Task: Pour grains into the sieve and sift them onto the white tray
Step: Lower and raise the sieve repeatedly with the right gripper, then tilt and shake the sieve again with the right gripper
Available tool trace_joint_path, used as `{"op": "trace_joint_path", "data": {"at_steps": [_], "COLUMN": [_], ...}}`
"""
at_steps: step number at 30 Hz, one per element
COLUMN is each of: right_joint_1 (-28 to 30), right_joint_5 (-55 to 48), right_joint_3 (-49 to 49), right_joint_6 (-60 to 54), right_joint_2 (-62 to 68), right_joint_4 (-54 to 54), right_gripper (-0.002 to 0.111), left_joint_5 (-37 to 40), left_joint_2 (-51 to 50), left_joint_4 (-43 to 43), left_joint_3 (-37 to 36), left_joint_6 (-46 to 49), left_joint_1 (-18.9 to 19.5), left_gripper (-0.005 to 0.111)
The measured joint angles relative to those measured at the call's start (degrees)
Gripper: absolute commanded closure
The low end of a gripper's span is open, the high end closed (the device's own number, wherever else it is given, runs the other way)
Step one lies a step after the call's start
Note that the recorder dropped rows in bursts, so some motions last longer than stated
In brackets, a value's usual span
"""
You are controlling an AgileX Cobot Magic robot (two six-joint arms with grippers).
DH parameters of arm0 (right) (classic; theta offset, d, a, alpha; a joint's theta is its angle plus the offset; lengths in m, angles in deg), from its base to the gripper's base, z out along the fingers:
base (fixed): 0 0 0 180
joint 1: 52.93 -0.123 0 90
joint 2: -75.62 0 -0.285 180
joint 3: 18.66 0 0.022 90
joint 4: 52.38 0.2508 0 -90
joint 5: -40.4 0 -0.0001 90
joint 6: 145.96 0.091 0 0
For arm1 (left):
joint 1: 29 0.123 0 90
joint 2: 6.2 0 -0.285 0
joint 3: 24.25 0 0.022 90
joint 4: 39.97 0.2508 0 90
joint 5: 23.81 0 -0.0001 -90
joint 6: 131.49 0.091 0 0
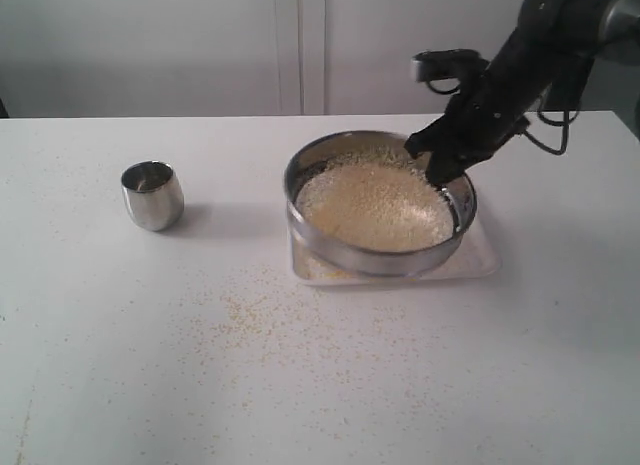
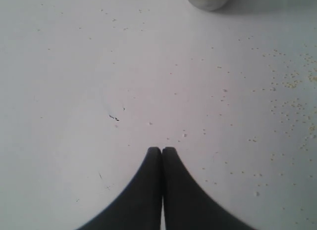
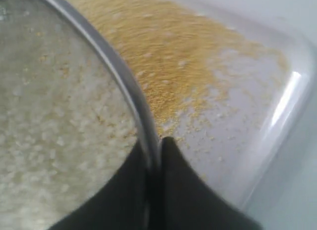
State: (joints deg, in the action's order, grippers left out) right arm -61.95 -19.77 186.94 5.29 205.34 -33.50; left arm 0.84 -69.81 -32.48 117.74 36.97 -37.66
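Right claw [image 3: 157, 143] pinches the sieve [image 1: 375, 257] (arm angled down); left claw [image 2: 162, 150] closed.

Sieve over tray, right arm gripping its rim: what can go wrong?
1. The right gripper only pinches the thin rim of the sieve; a shake might let it slip or tilt, spilling the grains.
2. The white tray is barely wider than the sieve; sifted grains could miss it and join the stray grains on the table.
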Motion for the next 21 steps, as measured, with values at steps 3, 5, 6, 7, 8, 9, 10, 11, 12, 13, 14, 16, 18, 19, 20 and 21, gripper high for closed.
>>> {"op": "trace_joint_path", "data": {"at_steps": [3,5,6,7,8,9,10,11,12,13,14,16,18,19,20,21], "right_joint_1": [-1.27,-0.15,0.36,0.79,0.84,0.14,-0.36,-1.62,-1.6,-0.52,0.16,1.09,-0.75,-0.81,0.05,0.96], "right_joint_5": [1.62,6.28,7.78,8.77,8.77,6.08,4.05,2.1,2.38,5.44,6.85,7.48,4.47,5.95,8.09,9.62], "right_joint_3": [-0.1,-0.1,-0.1,-0.1,-0.1,-0.1,-0.1,-0.33,-0.33,-0.33,-0.33,-0.33,-0.33,-0.33,-0.33,-0.33], "right_joint_6": [14.3,27.04,27.98,26.06,22.28,9.19,6.15,10.96,16.45,28.27,29.06,13.02,8.9,20.75,25.29,21.12], "right_joint_2": [-0.06,-0.06,-0.06,-0.06,-0.09,-0.19,-0.19,-0.19,-0.19,-0.19,-0.19,-0.22,-0.67,-0.67,-0.67,-0.67], "right_joint_4": [-4.22,-8.43,-8.85,-8.5,-7.36,-3.17,-3.07,-7.25,-9.43,-13.77,-13.87,-5.12,-3.22,-6.47,-7.65,-6.58], "right_gripper": [0.108,0.108,0.108,0.108,0.108,0.108,0.108,0.108,0.108,0.108,0.108,0.108,0.108,0.108,0.108,0.108], "left_joint_5": [0.0,0.0,0.0,0.0,0.0,0.0,0.0,0.0,0.0,0.0,0.0,0.0,0.0,0.0,0.0,0.0], "left_joint_2": [0.0,0.0,0.0,0.0,0.0,0.0,0.0,0.0,0.0,0.0,0.0,0.0,0.0,0.0,0.0,0.0], "left_joint_4": [0.0,0.0,0.0,0.0,0.0,0.0,0.0,0.0,0.0,0.0,0.0,0.0,0.0,0.0,0.0,0.0], "left_joint_3": [0.0,0.0,0.0,0.0,0.0,0.0,0.0,0.0,0.0,0.0,0.0,0.0,0.0,0.0,0.0,0.0], "left_joint_6": [0.0,0.0,0.0,0.0,0.0,0.0,0.0,0.0,0.0,0.0,0.0,0.0,0.0,0.0,0.0,0.0], "left_joint_1": [0.0,0.0,0.0,0.0,0.0,0.0,0.0,0.0,0.0,0.0,0.0,0.0,0.0,0.0,0.0,0.0], "left_gripper": [0.107,0.107,0.107,0.107,0.107,0.107,0.107,0.107,0.107,0.107,0.107,0.107,0.107,0.107,0.107,0.107]}}
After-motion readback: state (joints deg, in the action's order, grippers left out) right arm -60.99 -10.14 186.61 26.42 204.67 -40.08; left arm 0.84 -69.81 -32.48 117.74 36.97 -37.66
